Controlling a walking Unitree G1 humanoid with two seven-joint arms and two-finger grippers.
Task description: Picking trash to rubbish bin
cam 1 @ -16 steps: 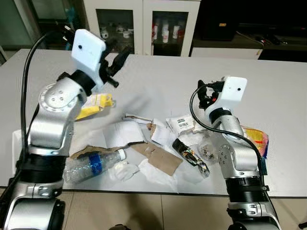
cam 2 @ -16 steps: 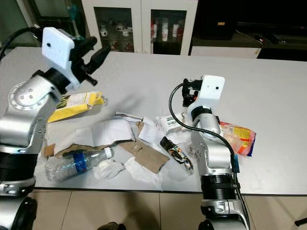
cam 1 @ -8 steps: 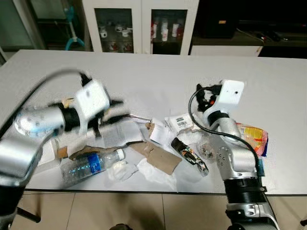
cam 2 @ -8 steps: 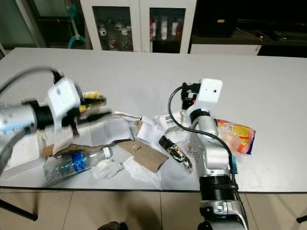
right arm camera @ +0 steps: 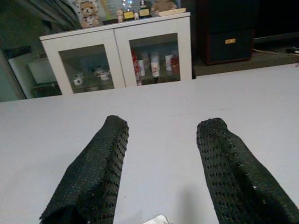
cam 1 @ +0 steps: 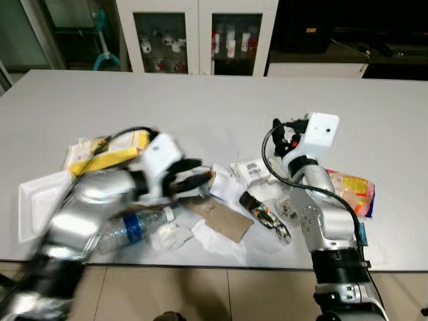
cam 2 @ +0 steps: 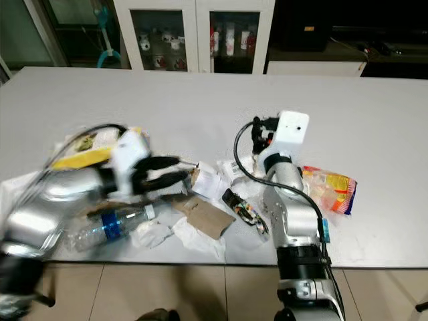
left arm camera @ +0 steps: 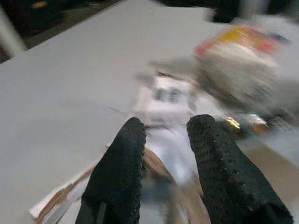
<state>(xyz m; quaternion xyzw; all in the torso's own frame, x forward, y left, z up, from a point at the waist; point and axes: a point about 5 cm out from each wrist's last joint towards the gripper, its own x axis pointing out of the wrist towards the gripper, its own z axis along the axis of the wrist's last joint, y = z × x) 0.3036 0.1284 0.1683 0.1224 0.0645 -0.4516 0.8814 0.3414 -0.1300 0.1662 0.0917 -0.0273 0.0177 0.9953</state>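
Our left tool (cam 1: 194, 180), fingers parted, reaches low over the trash pile (cam 1: 221, 200) on the desk (cam 1: 221, 107), touching nothing. Our right tool (right arm camera: 161, 172) stands open above the desk.

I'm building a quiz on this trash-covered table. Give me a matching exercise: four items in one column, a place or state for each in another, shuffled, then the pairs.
Items:
1. clear plastic bottle with blue label
2. yellow snack packet
3. orange and yellow snack bag
4. right gripper

Places or states:
A. beside the right arm, on the robot's right
B. open, above bare table
C. lying at the near table edge
D. at the left of the pile

Pairs: 1-C, 2-D, 3-A, 4-B
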